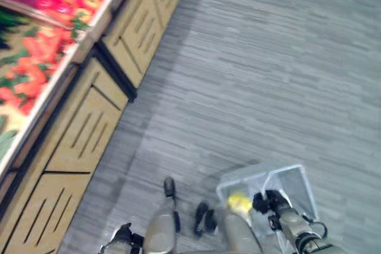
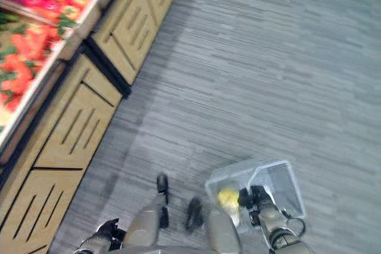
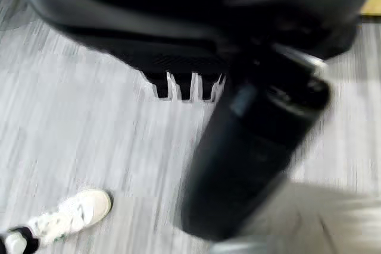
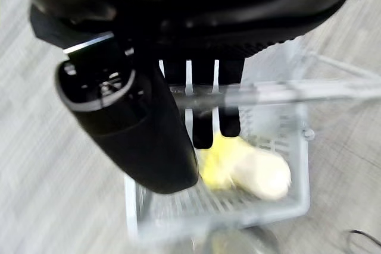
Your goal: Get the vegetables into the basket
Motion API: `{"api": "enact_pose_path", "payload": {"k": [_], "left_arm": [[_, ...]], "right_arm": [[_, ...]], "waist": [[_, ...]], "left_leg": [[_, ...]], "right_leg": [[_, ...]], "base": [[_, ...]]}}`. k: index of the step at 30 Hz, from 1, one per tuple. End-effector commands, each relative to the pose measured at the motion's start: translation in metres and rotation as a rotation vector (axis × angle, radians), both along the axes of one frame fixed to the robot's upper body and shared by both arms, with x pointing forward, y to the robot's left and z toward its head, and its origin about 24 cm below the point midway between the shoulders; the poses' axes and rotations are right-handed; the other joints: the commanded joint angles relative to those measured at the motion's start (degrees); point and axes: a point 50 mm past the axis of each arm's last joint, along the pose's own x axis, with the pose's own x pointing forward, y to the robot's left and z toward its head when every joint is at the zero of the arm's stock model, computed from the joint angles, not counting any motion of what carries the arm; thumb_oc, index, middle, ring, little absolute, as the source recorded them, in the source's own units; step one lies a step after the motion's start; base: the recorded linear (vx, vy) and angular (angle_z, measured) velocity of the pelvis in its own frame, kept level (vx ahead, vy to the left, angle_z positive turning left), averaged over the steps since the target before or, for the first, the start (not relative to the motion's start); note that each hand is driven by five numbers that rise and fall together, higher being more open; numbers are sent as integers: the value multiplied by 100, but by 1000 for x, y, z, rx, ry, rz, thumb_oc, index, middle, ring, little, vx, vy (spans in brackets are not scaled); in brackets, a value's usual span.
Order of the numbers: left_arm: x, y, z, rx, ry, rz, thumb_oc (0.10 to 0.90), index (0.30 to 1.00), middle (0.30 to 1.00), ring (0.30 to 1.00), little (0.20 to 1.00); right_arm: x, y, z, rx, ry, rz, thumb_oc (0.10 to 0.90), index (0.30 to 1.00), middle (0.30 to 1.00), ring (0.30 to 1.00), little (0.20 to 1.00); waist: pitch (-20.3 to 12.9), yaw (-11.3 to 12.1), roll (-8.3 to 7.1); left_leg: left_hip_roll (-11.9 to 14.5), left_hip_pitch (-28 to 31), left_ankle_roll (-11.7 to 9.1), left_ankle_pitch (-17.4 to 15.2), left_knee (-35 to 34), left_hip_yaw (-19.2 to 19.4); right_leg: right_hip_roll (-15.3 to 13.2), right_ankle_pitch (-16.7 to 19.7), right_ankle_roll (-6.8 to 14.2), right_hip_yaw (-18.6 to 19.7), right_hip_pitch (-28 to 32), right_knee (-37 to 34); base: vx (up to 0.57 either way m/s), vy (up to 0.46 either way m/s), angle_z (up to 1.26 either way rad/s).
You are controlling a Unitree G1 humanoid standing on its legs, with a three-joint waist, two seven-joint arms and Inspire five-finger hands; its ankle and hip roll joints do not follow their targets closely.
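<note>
Nearest, the right hand [image 4: 202,105] has its fingers curled round the handle [image 4: 280,92] of the pale basket [image 1: 297,182], carried low at the right, with one yellow vegetable [image 4: 241,168] inside. The left hand [image 1: 122,236] hangs low left, its fingers spread. Far left, red produce [image 1: 36,46] fills the wooden stand [image 1: 89,129], so more gathering likely remains

A grocery shop — wooden produce stands [image 1: 89,123] heaped with red vegetables [image 1: 36,52].
</note>
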Motion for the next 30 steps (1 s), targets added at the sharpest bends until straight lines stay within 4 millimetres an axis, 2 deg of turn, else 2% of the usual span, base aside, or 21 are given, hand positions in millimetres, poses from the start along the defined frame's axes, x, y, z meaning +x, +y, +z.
{"api": "enact_pose_path", "payload": {"k": [1,4,7,11,14,24,26,27,29,30], "left_arm": [[-6,-3,-3,12,14,-29,900,1000,1000,1000,1000],[2,2,2,40,-13,-63,900,1000,1000,1000,1000],[12,9,8,73,-48,-73,900,1000,1000,1000,1000],[15,9,9,83,-52,-95,900,1000,1000,1000,1000],[12,7,7,71,-46,-82,900,1000,1000,1000,1000],[1,5,2,48,-12,-63,900,1000,1000,1000,1000],[1,6,3,46,-15,-64,900,1000,1000,1000,1000],[1,6,3,46,-15,-64,900,1000,1000,1000,1000],[-2,10,3,50,-3,-55,900,1000,1000,1000,1000],[-4,12,3,57,2,-47,900,1000,1000,1000,1000]], "right_arm": [[-50,-3,-19,-21,160,56,400,300,300,300,300],[-49,2,-20,-24,157,57,400,300,300,300,300],[-47,7,-21,-26,159,81,400,300,300,300,300],[-50,11,-23,-20,175,97,400,300,300,300,300],[-55,11,-25,-14,196,95,400,300,300,300,300],[-69,6,-29,-17,250,66,400,300,300,300,300],[-69,4,-28,-18,249,63,400,300,300,300,300],[-69,4,-28,-18,249,63,400,300,300,300,300],[-67,4,-28,-14,242,55,400,300,300,300,300],[-67,5,-28,-10,235,57,400,300,300,300,300]], "waist": [[-370,60,169],[-385,129,134],[-441,182,58],[-467,188,-11],[-517,213,-54],[-649,291,-35],[-619,316,-8],[-618,317,-10],[-516,362,3],[-427,331,46]], "left_leg": [[-64,693,51,-588,-28,-2],[-155,792,217,-677,-116,176],[-198,966,306,-560,-577,248],[-233,1069,361,-613,-583,284],[-283,1168,406,-701,-565,263],[-491,1243,589,-1005,-291,143],[-573,1312,686,-1096,-230,85],[-575,1312,688,-1098,-229,87],[-647,1447,803,-1176,-158,55],[-673,1559,834,-1169,-164,-51]], "right_leg": [[-199,908,421,278,595,-1370],[-278,974,553,545,548,-1298],[-297,1130,664,579,476,-1331],[-321,1231,729,615,518,-1340],[-397,1227,775,522,639,-1381],[-644,1436,942,367,806,-1258],[-709,1493,968,392,685,-779],[-713,1485,969,396,678,-765],[-788,1702,924,495,339,199],[-631,1696,832,756,116,682]], "base": [[147,308,-57],[130,323,-82],[63,231,-40],[22,93,1],[16,81,-5],[19,119,7],[19,191,13],[26,257,2],[40,229,-4],[51,165,4]]}}
